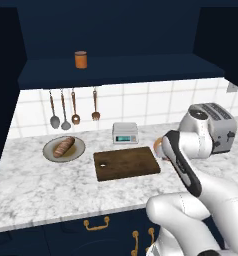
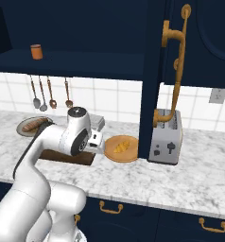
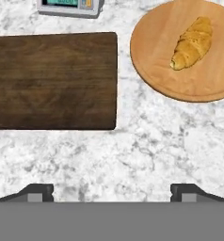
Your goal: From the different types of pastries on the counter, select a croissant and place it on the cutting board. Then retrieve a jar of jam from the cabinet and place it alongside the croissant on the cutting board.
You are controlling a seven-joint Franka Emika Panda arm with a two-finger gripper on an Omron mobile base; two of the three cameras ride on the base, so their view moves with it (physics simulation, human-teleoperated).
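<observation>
Croissant (image 3: 193, 43) rests on round wooden plate (image 3: 151, 70), beside bare cutting board (image 3: 52, 80); gripper (image 3: 112, 192) jaws apart above surface (image 3: 147, 155), unloaded

White rounded arm (image 1: 201, 200), dark joint bands, seemingly dark grey fingertips (image 3: 36, 192)

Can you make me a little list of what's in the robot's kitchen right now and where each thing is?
croissant: lying on a round wooden plate, beside the board
cutting board: dark wood, flat on the counter, nothing on it
brown loaf: on a grey plate to the board's left
jar of jam: standing upright on the cabinet shelf
kitchen scale: behind the board, by the wall
toaster: right of the croissant's plate
tool: open, holding nothing, above bare counter
</observation>
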